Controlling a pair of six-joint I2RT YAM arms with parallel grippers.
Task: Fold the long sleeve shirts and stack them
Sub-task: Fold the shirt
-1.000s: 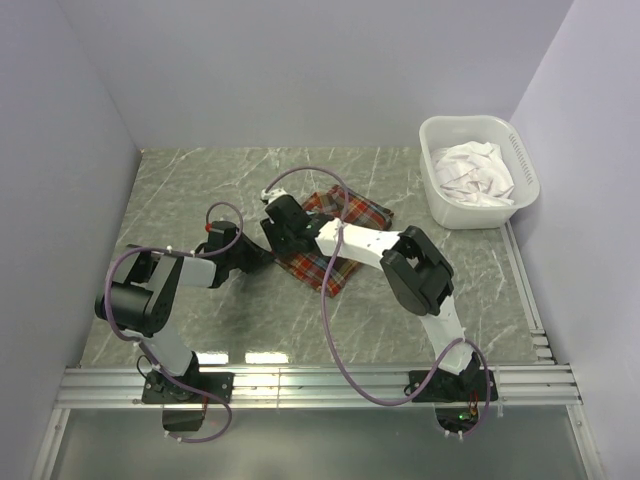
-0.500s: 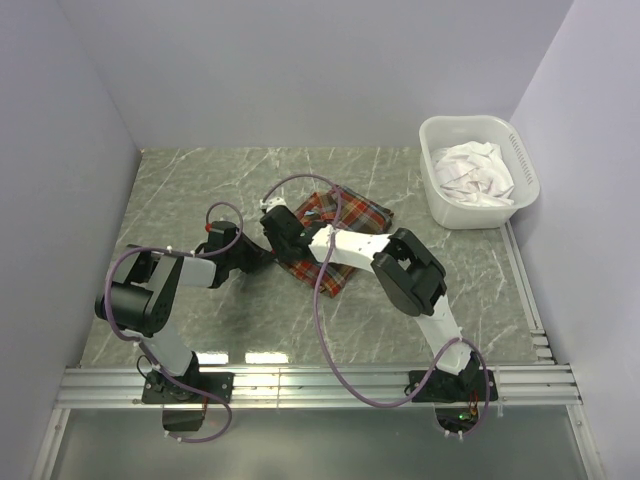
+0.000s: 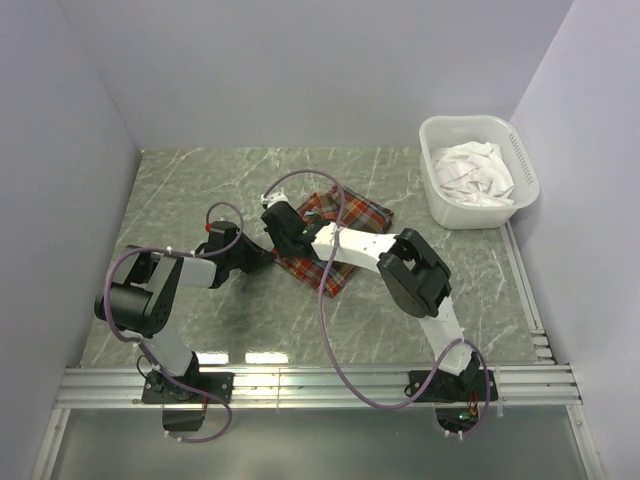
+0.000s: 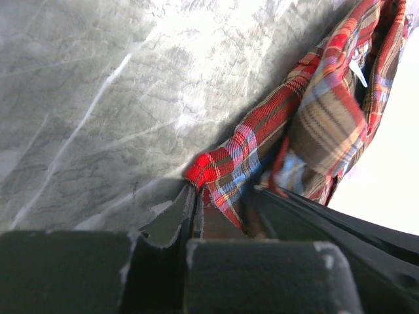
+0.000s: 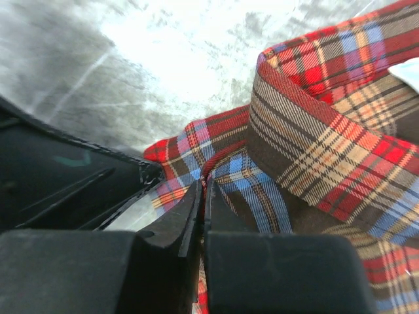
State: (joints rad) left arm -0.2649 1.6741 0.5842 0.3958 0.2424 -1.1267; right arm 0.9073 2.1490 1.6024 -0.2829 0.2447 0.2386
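Two grips on the cloth now: the right pincer (image 5: 201,193) has just snapped shut on the plaid shirt's (image 3: 345,215) near-left edge, mid-desk (image 3: 200,190), beside the clamped left pincer (image 4: 195,199), so the fold looks ready to begin

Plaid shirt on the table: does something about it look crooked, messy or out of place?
Yes. The plaid shirt lies askew to the table edges, unevenly folded and bunched. The left gripper and right gripper are both shut on its left corner. The white cloth in the basket is crumpled too.
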